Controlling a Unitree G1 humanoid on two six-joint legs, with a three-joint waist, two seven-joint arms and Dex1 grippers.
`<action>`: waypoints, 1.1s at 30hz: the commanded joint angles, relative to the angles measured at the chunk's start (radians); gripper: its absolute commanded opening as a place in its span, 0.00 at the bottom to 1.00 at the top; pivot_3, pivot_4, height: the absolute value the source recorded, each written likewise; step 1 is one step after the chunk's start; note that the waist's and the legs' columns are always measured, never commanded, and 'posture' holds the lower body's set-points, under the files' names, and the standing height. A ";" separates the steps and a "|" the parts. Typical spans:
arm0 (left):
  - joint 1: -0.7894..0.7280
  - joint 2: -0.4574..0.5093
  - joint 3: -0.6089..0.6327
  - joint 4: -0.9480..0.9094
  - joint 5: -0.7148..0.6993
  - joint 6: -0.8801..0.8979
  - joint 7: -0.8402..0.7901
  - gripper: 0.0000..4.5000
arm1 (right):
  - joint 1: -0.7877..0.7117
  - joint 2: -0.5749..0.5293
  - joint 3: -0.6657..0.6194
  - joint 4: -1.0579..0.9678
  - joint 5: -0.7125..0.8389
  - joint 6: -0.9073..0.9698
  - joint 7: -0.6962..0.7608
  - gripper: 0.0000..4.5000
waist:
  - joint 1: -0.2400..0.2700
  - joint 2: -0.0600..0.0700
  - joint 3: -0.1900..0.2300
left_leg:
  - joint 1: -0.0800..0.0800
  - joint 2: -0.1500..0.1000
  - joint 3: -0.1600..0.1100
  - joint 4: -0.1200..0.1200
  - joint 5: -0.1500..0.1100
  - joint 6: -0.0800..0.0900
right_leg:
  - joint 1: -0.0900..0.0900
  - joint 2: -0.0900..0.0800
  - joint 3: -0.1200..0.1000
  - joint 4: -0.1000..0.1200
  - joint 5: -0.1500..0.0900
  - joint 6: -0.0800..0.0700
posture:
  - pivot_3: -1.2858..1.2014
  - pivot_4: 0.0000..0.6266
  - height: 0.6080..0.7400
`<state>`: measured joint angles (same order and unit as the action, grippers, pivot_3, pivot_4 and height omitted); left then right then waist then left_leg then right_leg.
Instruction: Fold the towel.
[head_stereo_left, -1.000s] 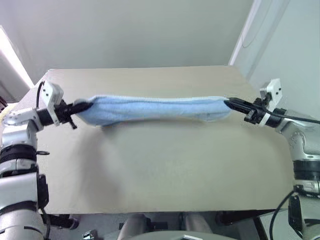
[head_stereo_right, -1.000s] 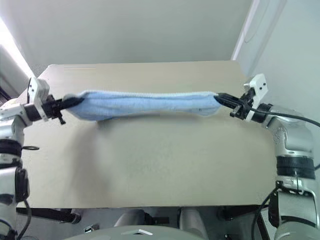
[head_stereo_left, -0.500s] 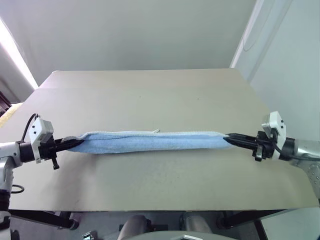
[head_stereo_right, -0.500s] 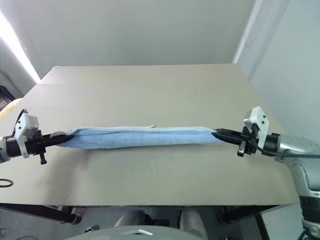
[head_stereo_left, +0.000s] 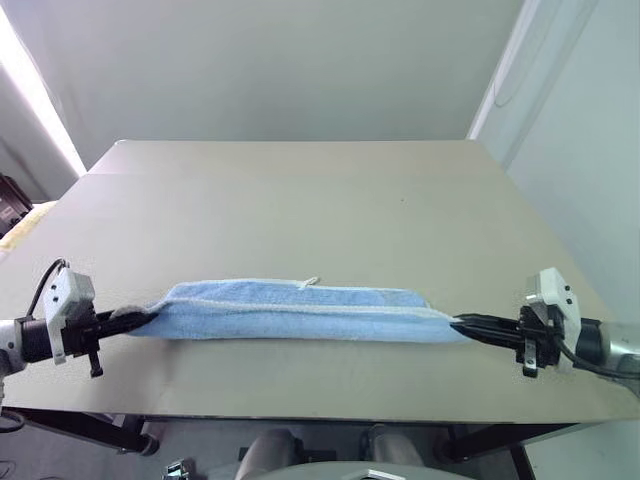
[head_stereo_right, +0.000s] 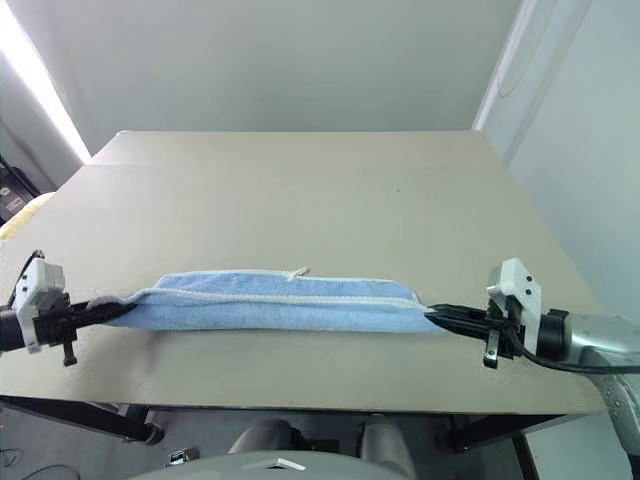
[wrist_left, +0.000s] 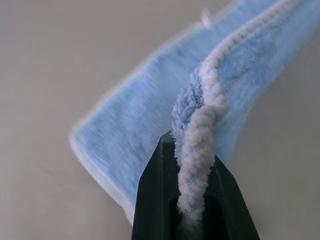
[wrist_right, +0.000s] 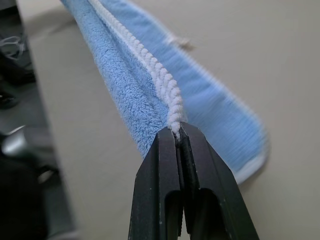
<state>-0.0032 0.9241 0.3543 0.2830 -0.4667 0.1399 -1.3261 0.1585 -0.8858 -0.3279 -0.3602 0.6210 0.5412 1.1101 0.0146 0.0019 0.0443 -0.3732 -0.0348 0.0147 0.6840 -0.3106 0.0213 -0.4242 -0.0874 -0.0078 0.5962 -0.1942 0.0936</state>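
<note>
Towel (head_stereo_left: 290, 311) lies stretched out as a long narrow strip across the near part of the surface (head_stereo_left: 300, 200), close to the front edge. Left end effector (head_stereo_left: 128, 318) is clamped tight on the pale hem at one end, right end effector (head_stereo_left: 462, 325) pinching the hem at the other end. Whitish edges run lengthwise w/ the small loop tag (head_stereo_left: 309, 283) poking out on the far side. Lots of bare surface behind the towel, barely any in front.
</note>
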 joint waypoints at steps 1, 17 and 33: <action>-0.099 0.001 -0.030 0.090 0.038 0.015 0.047 0.00 | -0.087 0.015 0.049 0.076 -0.058 -0.023 -0.053 0.01 | 0.000 -0.001 0.000 | 0.001 0.000 0.001 0.000 0.000 0.000 | 0.000 0.000 -0.001 0.000 0.000 0.000 | 0.52 0.00 0.89; -0.393 -0.097 -0.192 0.429 0.182 -0.013 0.122 0.05 | -0.422 0.138 0.286 0.429 -0.251 -0.046 -0.168 0.05 | -0.001 -0.004 -0.002 | -0.002 0.000 0.009 0.000 0.000 0.006 | -0.003 -0.002 0.002 0.002 0.003 -0.003 | 0.52 0.00 0.89; -0.447 -0.102 -0.081 0.353 0.083 0.138 0.161 0.99 | -0.545 0.208 -0.034 0.488 0.150 0.561 -0.291 0.92 | 0.002 -0.006 -0.003 | -0.002 0.000 0.009 0.000 0.000 0.006 | -0.004 -0.004 0.004 0.003 0.003 -0.005 | 0.52 0.00 0.89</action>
<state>-0.4388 0.8043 0.2427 0.7095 -0.3522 0.2633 -1.1696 -0.3762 -0.6708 -0.2865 0.1445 0.6530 0.9631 0.8149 0.0166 -0.0044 0.0411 -0.3763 -0.0347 0.0224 0.6833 -0.3103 0.0272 -0.4285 -0.0918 -0.0050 0.5987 -0.1908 0.0890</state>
